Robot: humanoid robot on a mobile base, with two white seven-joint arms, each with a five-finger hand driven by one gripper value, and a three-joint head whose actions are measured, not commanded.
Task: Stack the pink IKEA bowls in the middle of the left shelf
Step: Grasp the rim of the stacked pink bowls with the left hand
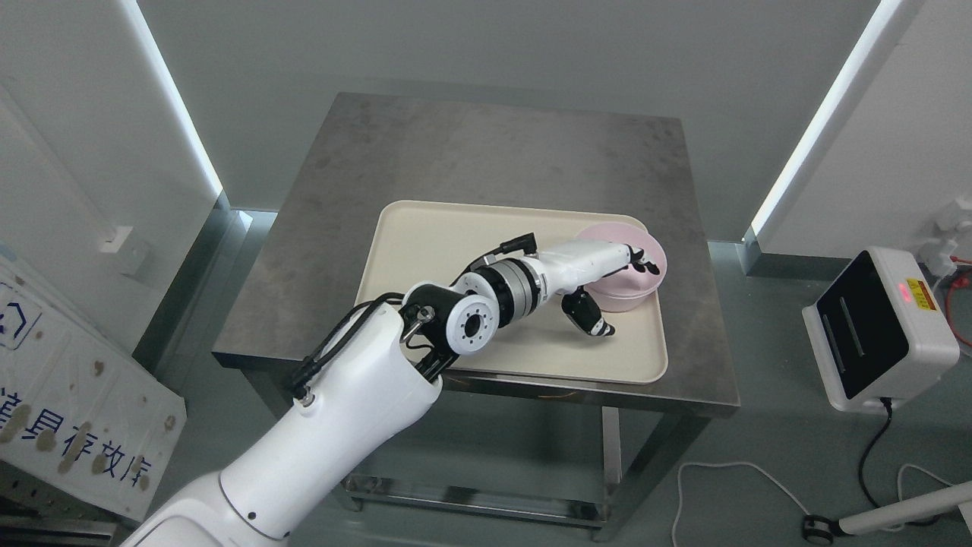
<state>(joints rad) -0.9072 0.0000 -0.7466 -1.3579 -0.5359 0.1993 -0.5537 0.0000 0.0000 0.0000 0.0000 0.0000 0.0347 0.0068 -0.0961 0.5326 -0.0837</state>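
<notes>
A pink bowl (pixel 644 287) stands upright in the far right corner of a cream tray (pixel 440 251) on a grey metal table (pixel 493 144). My left arm reaches in from the lower left, and its hand (pixel 623 298) is at the bowl's near left side. Its dark-tipped fingers (pixel 644 264) lie over the rim and into the bowl. The thumb (pixel 592 317) hangs spread outside the wall, with its tip near the tray. The hand looks open and the bowl rests on the tray. The hand hides part of the bowl's inside.
A white box with a dark panel (pixel 881 327) stands on the floor at the right, with cables (pixel 873 456) trailing near it. A white printed board (pixel 68 410) leans at the lower left. Pale wall panels flank the table.
</notes>
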